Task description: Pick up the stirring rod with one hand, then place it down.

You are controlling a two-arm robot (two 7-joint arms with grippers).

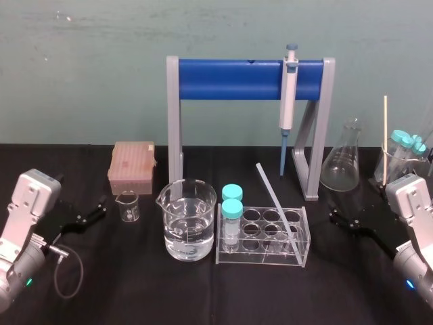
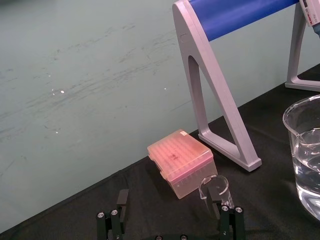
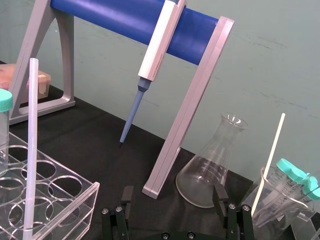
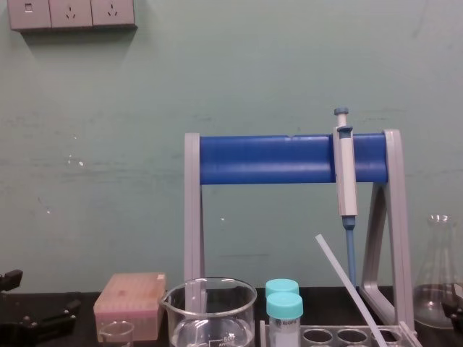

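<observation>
1. At the centre of the worktop [image 1: 135, 291], the stirring rod [image 1: 276, 206] stands propped in the clear rack [image 1: 262, 260]. Its lower end sits in a well near the rack's front right corner.
2. Both end effectors sit low at the worktop's sides, well apart from the rod. The left end effector [image 1: 91, 211] is near a small beaker [image 1: 127, 206], and the right end effector [image 1: 346, 222] is nearer the rack. Each has its fingers spread apart and holds nothing.
3. Step in hand: the reach toward the rod, not yet begun. The right end effector looks the better choice, being closer. It should grasp the free upper half with its fingers closing across the rod. A lift along the rod's own slant should then draw it from the well without tipping the rack or the capped tubes [image 1: 232, 203].
4. Long axis: steeply tilted, neither upright nor flat. The upper end points up and toward the robot's left, the lower end down and to its right.
</observation>
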